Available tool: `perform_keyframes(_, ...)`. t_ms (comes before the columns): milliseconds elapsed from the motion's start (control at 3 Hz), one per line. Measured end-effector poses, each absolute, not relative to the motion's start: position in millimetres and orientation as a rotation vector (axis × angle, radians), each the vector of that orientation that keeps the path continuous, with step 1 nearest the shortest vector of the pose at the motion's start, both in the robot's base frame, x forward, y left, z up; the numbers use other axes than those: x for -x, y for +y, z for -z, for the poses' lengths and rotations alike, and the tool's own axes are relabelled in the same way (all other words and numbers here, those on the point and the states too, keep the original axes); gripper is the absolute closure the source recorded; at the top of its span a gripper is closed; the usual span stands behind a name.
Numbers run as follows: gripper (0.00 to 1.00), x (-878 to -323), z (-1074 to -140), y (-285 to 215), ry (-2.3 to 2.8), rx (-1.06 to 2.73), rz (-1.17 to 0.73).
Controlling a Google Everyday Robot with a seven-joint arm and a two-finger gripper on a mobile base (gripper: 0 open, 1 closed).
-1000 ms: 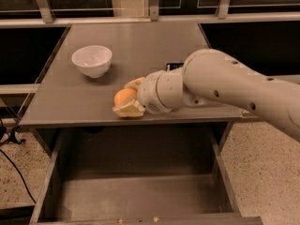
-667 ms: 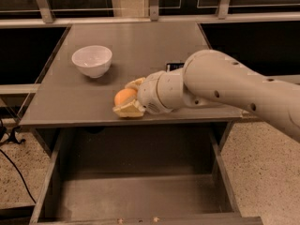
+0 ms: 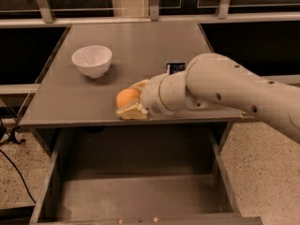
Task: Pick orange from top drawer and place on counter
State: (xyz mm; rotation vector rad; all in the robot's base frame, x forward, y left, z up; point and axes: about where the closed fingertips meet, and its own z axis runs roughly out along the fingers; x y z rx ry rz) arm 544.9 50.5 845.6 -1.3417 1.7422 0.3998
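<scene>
The orange (image 3: 125, 97) sits between the two pale fingers of my gripper (image 3: 129, 99), low over the front edge of the grey counter (image 3: 140, 41). One finger (image 3: 139, 84) is behind the fruit and the other finger (image 3: 132, 111) is in front of it. The gripper is opening around the orange. I cannot tell whether the fruit touches the counter. My white arm (image 3: 225, 88) reaches in from the right. The top drawer (image 3: 140, 196) is pulled open below the counter, and its grey floor is bare.
A white bowl (image 3: 92, 60) stands at the counter's left rear. A small black item (image 3: 176, 68) lies behind my arm. A railing (image 3: 150, 18) runs along the back. Speckled floor (image 3: 262, 163) lies on both sides.
</scene>
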Motion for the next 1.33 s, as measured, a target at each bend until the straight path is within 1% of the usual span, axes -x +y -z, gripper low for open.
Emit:
perform_keyframes(333, 0.2, -544.9, -845.5, 50.5, 1.742, 1.342, -0.4)
perform_keyframes(667, 0.09, -545.3, -843.8, 50.6, 1.743, 1.343, -0.403)
perform_keyframes(1000, 0.0, -545.3, -843.9, 50.7, 1.743, 1.343, -0.403)
perform_keyframes(1333, 0.0, -545.3, -843.9, 50.7, 1.743, 1.343, -0.403)
